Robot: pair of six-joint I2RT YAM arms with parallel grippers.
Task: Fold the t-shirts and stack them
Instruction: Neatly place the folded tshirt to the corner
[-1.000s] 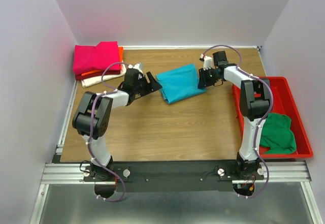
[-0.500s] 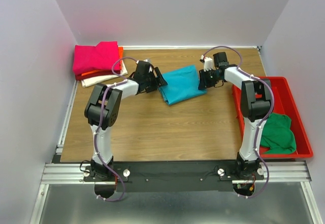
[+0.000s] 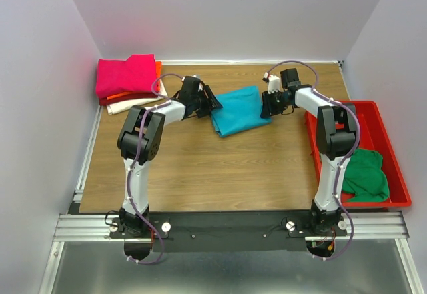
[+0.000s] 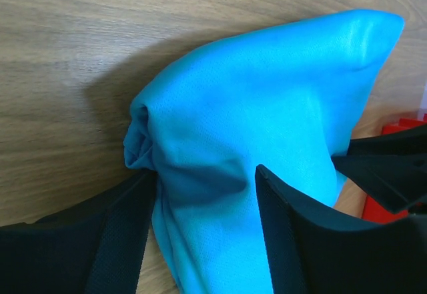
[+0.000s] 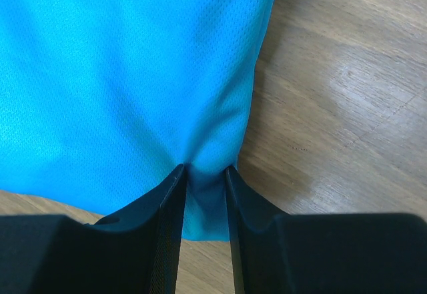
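The teal t-shirt [image 3: 237, 109] lies folded into a rough rectangle on the wooden table [image 3: 200, 174]. It sits toward the far side, about midway between left and right, and is slightly skewed to the table edges. The left gripper [image 3: 212, 103] is at the shirt's left edge. In the left wrist view its two black fingers [image 4: 93, 247] stand moderately apart, with a thick fold of teal cloth filling the gap between them. The fabric bunches into a small knot against one finger. The cloth lies against both fingers, but whether it is squeezed cannot be determined. The right gripper [image 3: 265, 107] is at the shirt's right edge. In the right wrist view its fingers [image 5: 163, 227] are drawn narrow, nearly together, and pinch a tuck of the teal hem. Creases fan out from the pinch point across the cloth. The shirt thus spans the space between the two grippers and rests on the table along its length. In the far left corner stands a folded stack: a magenta t-shirt [image 3: 127, 74] on top, an orange t-shirt [image 3: 119, 97] beneath it, and a cream t-shirt [image 3: 130, 105] at the bottom. The stack lies near the left arm's wrist and apart from the teal shirt. A red tray [image 3: 377, 124] sits along the right side of the table. A green t-shirt [image 3: 365, 174] lies crumpled and unfolded in its near half.
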